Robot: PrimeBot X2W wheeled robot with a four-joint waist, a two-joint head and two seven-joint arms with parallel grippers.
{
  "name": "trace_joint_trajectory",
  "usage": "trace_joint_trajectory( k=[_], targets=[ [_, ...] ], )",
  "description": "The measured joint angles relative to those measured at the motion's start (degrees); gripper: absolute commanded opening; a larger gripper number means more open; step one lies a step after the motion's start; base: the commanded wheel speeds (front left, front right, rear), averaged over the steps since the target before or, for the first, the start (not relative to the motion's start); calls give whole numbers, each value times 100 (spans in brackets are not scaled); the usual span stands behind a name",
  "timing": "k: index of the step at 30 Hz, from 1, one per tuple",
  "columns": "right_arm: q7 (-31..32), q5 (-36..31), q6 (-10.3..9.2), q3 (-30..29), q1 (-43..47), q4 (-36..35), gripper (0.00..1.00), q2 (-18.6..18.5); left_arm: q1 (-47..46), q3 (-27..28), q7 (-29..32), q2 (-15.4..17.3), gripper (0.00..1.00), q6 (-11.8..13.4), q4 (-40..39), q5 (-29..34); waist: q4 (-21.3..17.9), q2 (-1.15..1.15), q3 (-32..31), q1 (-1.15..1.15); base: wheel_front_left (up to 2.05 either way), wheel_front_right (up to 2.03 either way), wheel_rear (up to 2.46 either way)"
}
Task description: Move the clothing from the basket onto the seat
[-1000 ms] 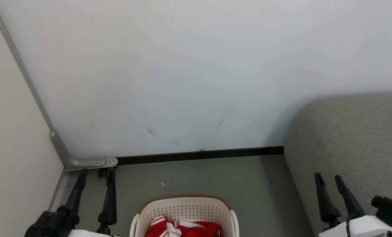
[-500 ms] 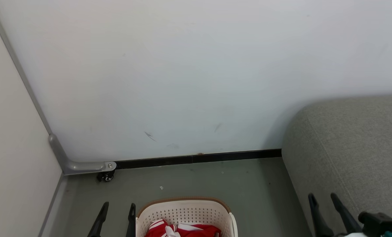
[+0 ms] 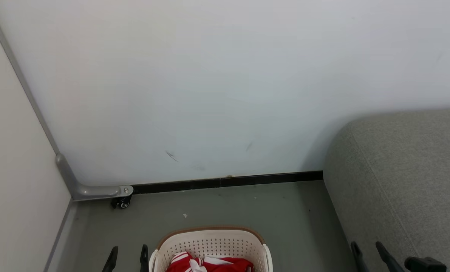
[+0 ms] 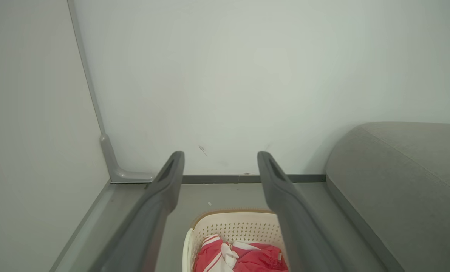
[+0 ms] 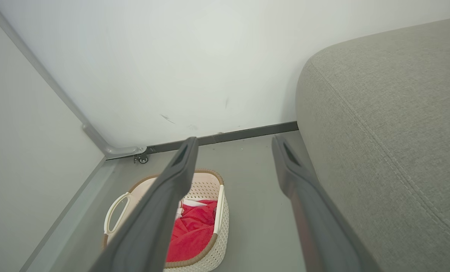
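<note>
The cream basket (image 3: 213, 240) with a brown rim stands on the grey floor at the bottom middle of the head view, holding red clothing (image 3: 209, 264) with white stripes. The grey seat (image 3: 402, 181) fills the right side. My left gripper (image 3: 128, 254) is open just left of the basket, only its fingertips showing. My right gripper (image 3: 367, 251) is open at the lower right, in front of the seat's edge. The left wrist view looks between open fingers (image 4: 164, 189) at the basket (image 4: 234, 228) and clothing (image 4: 243, 257). The right wrist view shows the basket (image 5: 206, 189), clothing (image 5: 192, 230) and seat (image 5: 391, 124).
A white wall (image 3: 209, 83) with a black baseboard (image 3: 228, 181) closes the back. A pale panel (image 3: 13, 170) with a grey metal frame (image 3: 92, 190) and a small caster (image 3: 121, 203) stands on the left. Grey floor (image 3: 270, 211) lies between the basket and the seat.
Both grippers have dropped toward the bottom edge of the head view; the left one has also shifted right, next to the basket. The camera tilted slightly. Basket and clothing lie unchanged.
</note>
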Motion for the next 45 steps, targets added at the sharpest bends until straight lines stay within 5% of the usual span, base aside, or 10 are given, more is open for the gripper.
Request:
trace_joint_trajectory(
  k=[45],
  targets=[
    [0, -23, 0, 4, -226, 210, 100, -1, -132, -159, 0, -1, 100, -66, 383, 10, 27, 0, 42, -1, 0, 0, 0]
  ],
)
